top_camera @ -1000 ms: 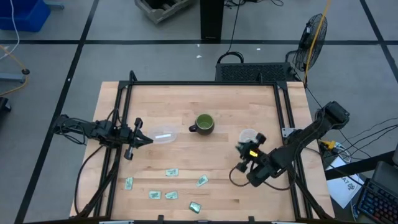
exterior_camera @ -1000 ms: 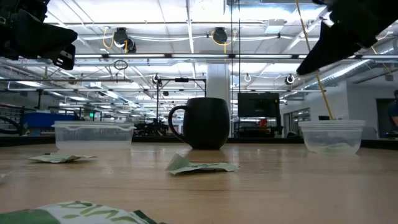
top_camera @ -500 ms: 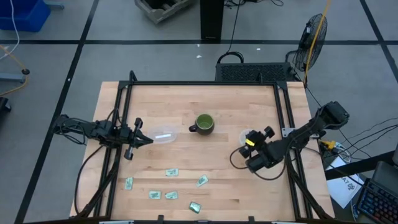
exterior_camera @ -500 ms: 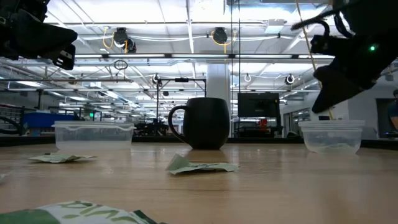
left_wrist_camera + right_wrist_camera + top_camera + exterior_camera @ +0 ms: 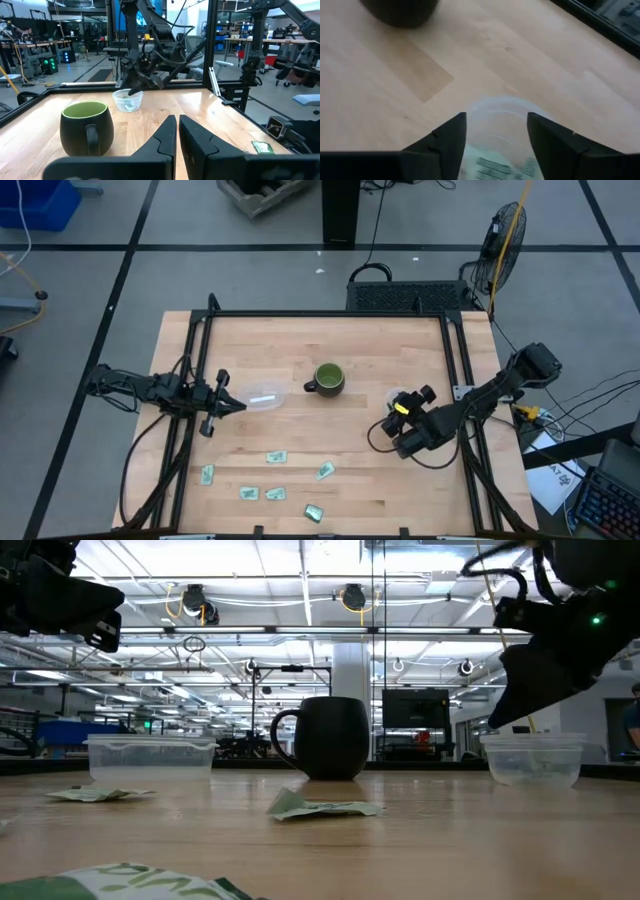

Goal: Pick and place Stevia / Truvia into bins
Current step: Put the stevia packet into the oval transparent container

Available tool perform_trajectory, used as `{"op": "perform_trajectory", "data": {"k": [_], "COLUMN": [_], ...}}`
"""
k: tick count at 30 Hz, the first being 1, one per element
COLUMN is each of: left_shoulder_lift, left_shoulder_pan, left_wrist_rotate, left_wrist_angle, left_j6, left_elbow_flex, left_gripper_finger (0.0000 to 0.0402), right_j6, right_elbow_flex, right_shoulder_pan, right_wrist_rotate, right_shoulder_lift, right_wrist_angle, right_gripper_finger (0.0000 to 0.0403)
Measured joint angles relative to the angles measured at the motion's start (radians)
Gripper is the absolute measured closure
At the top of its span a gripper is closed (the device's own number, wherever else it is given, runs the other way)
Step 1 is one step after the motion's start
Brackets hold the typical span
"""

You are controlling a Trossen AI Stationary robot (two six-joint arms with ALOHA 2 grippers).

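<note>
Several pale green Stevia / Truvia packets (image 5: pixel 276 457) lie flat on the table's near part; several show in the low view. Two clear bins stand either side of a dark green mug (image 5: pixel 328 378). My right gripper (image 5: pixel 497 117) hangs open over the right bin (image 5: pixel 500 127), which has a packet (image 5: pixel 506 165) lying in it. My left gripper (image 5: pixel 177 125) is shut and empty, just left of the left bin (image 5: pixel 263 398), in which no packet shows.
A black frame rail (image 5: pixel 330 314) runs along the table's far edge, with rails down both sides. One packet (image 5: pixel 314 512) lies close to the near edge. Bare wood stretches between the mug and the packets.
My right gripper has moved toward the table's far edge, from the bare wood on the near side of the right bin to a place right over that bin. The left arm has kept still.
</note>
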Motion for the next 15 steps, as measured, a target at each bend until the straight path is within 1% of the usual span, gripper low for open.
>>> {"op": "perform_trajectory", "data": {"k": [2, 4, 7, 9, 11, 13, 15], "left_shoulder_lift": [0.000, 0.000, 0.000, 0.000, 0.000, 0.000, 0.000], "left_shoulder_pan": [0.000, 0.000, 0.000, 0.000, 0.000, 0.000, 0.000], "left_wrist_rotate": [0.000, 0.000, 0.000, 0.000, 0.000, 0.000, 0.000], "left_wrist_angle": [0.000, 0.000, 0.000, 0.000, 0.000, 0.001, 0.000], "left_j6": [0.000, 0.000, 0.000, 0.000, 0.000, 0.000, 0.000], "left_elbow_flex": [0.000, 0.000, 0.000, 0.000, 0.000, 0.000, 0.000], "left_gripper_finger": [0.0376, 0.0376, 0.0376, 0.0376, 0.0376, 0.0376, 0.0376], "right_j6": [-0.055, -0.162, -0.399, -0.585, -0.743, -0.854, -0.935], "right_elbow_flex": [0.000, 0.000, 0.000, 0.000, 0.000, 0.000, 0.000], "right_shoulder_pan": [0.005, 0.013, 0.032, 0.043, 0.055, 0.074, 0.097], "right_wrist_rotate": [-0.009, -0.025, -0.060, -0.119, -0.180, -0.218, -0.229], "right_shoulder_lift": [-0.016, -0.038, -0.067, -0.074, -0.079, -0.095, -0.128], "right_wrist_angle": [0.080, 0.205, 0.479, 0.701, 0.878, 0.991, 1.011], "right_gripper_finger": [0.0189, 0.0186, 0.0187, 0.0191, 0.0194, 0.0197, 0.0199]}}
